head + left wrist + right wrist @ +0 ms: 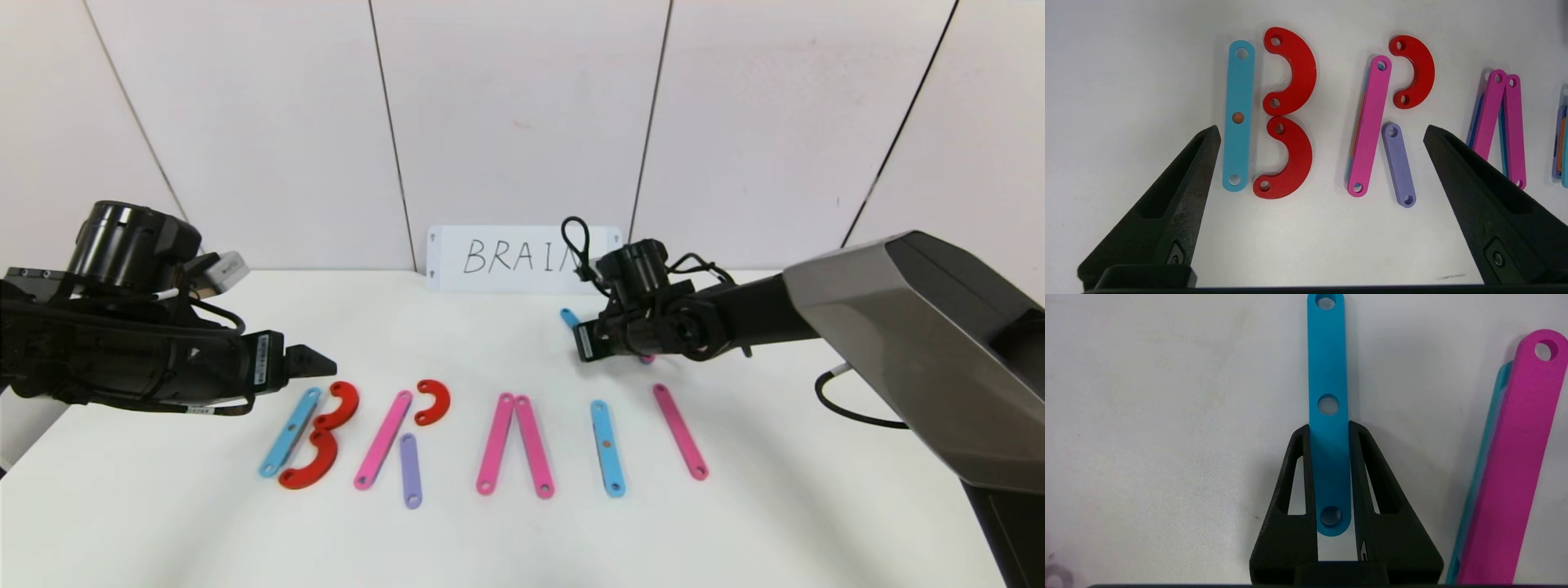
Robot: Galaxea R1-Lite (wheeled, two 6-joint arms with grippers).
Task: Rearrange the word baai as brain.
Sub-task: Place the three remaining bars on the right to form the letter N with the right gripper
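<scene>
Table (735, 531) white, panelled wall (522, 122) behind, card (522, 259) w/ "BRAIN".

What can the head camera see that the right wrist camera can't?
Only the head view shows the white card reading BRAIN, the red arcs, the purple strip and the left tool hovering open near the B.

Only the right wrist view shows the right tool shut on a blue strip, its fingers pressing both long edges.

Both show the white table and a bit of that blue strip; the pink strip beside it is mostly hidden behind the right arm in the head view.
</scene>
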